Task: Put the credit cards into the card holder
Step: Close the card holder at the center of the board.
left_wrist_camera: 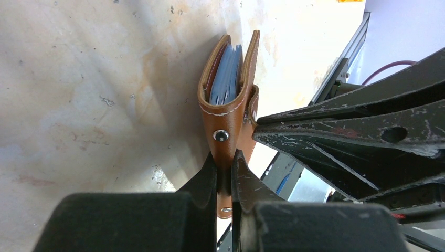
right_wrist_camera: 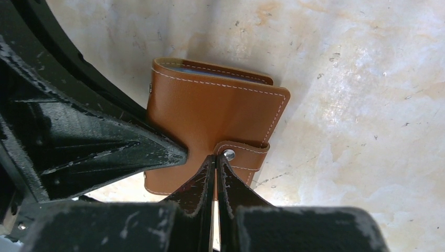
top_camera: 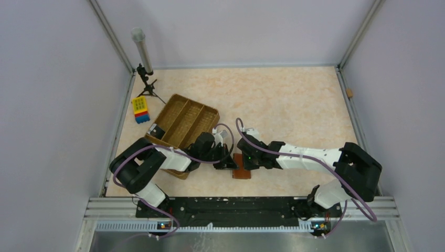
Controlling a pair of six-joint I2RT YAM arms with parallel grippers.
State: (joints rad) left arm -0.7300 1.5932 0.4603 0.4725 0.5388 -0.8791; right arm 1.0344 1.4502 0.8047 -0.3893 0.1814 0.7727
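The holder [top_camera: 242, 172], with cards [left_wrist_camera: 228, 73] inside, is sitting at the near centre of the counter [top_camera: 294, 105], the left gripper [left_wrist_camera: 225, 165] clamping its riveted spine from the left while the closed, empty right gripper [right_wrist_camera: 216, 160] is touching the strap [right_wrist_camera: 245, 151] from the right.

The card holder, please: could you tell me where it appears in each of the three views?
Top external: card holder low centre, a small brown patch, partly covered.
Left wrist: centre, seen edge-on, blue cards showing inside.
Right wrist: centre, its broad face toward the camera.
Shared landmark: its spine rivets, in both wrist views; too small to tell overhead.
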